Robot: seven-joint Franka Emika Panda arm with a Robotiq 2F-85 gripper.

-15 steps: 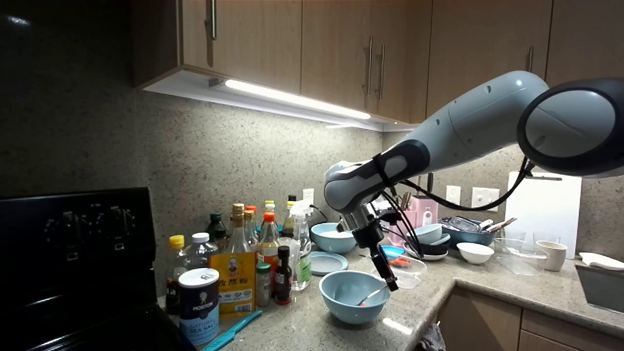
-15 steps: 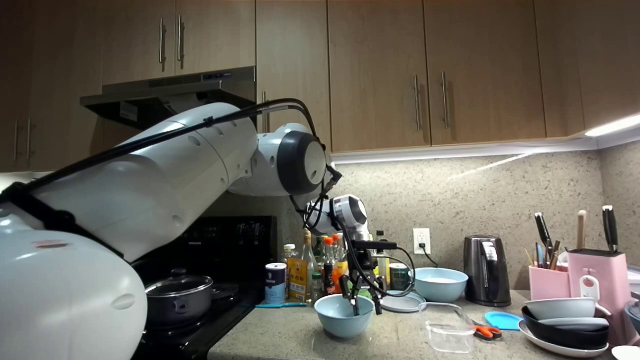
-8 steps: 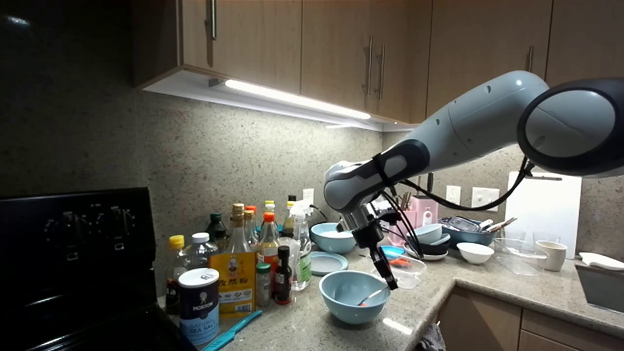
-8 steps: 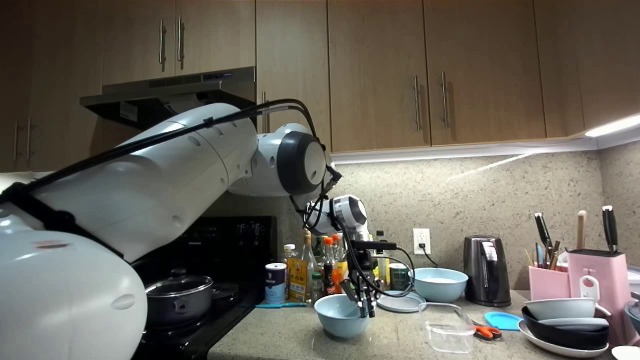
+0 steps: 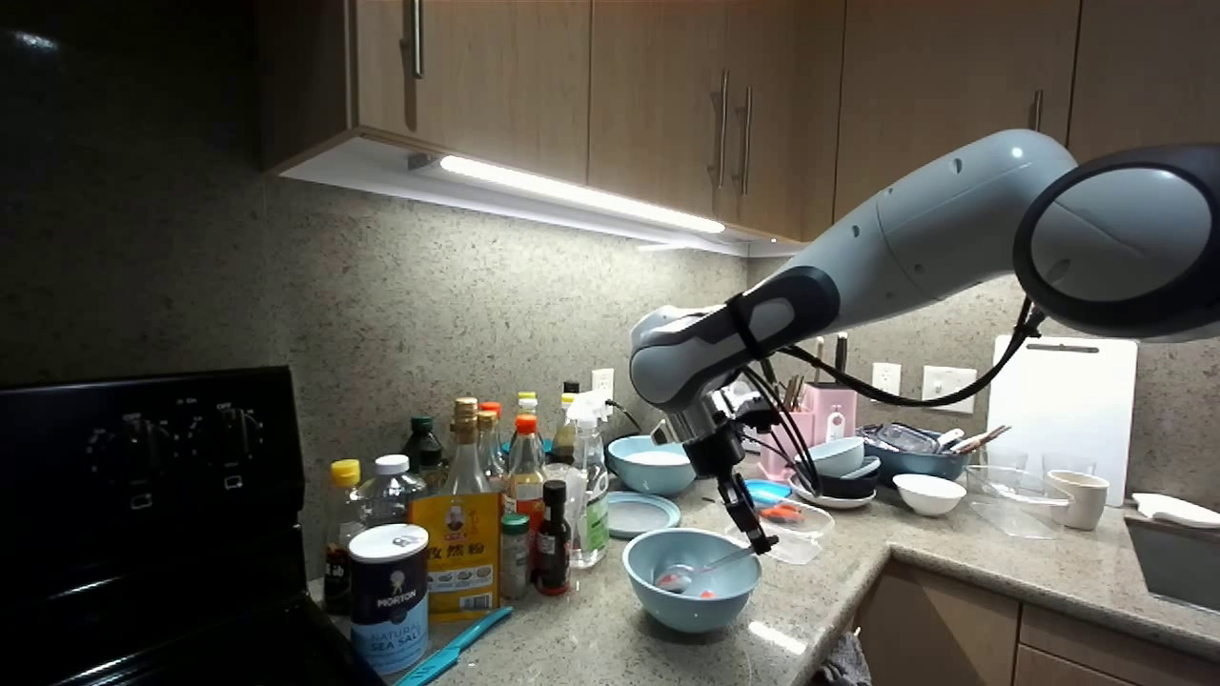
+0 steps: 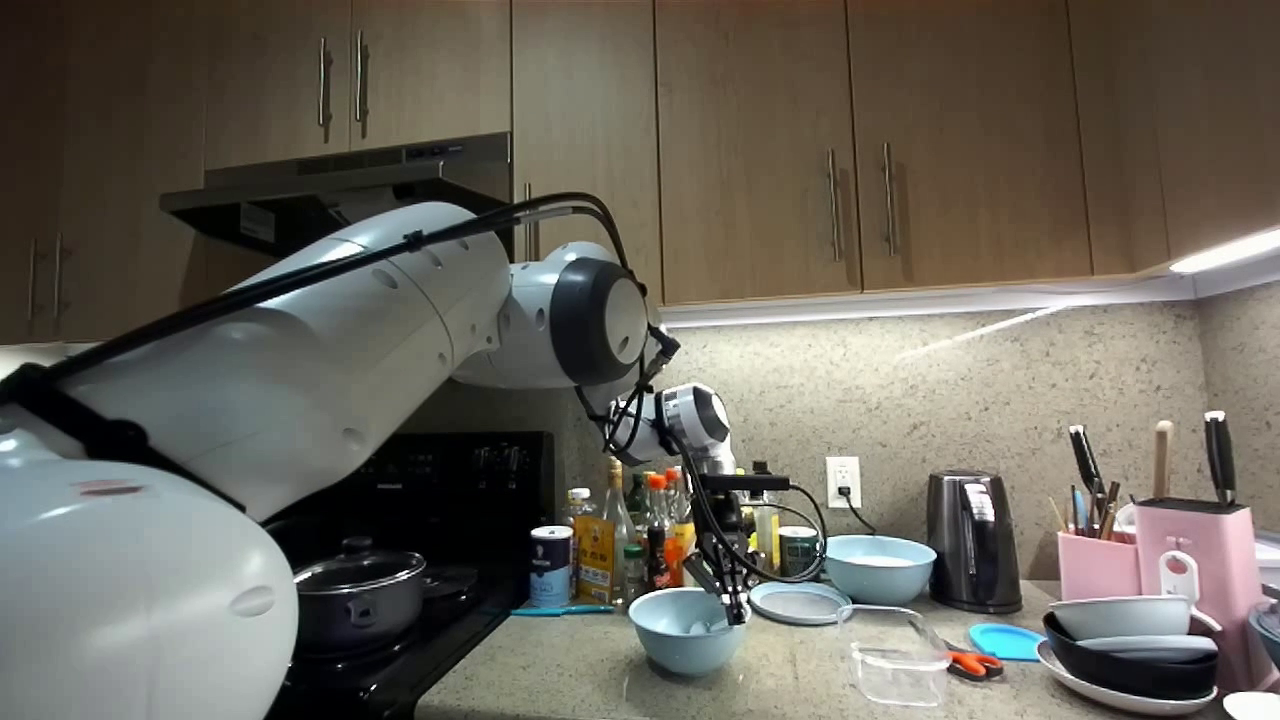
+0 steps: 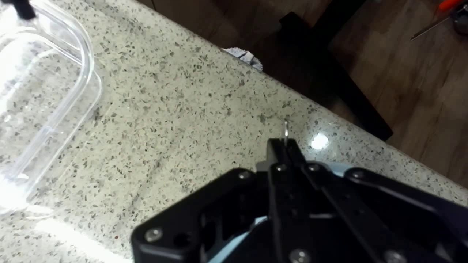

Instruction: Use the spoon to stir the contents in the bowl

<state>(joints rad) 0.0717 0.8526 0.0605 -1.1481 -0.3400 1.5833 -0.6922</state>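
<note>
Wrist view: my gripper [image 7: 285, 141] has its fingers drawn together, with only the thin handle of the spoon [image 7: 286, 130] between them.
Jaws: spread a second ago, they now meet on the handle, near the rim of the bowl [image 5: 690, 617].
Spoon head [image 5: 675, 578]: in an exterior view it now shows inside the bowl, raised into sight; the handle slopes flatter.
Bowl: upright on the counter [image 6: 560, 665], practically unmoved by the grasp.
Red contents [image 5: 707, 595]: low in the bowl; whether any sit in the spoon, I cannot tell.
Stirring: not begun, as I judge; the grip looks ready, so next comes circling the head, clear of the bowl's wall.
</note>
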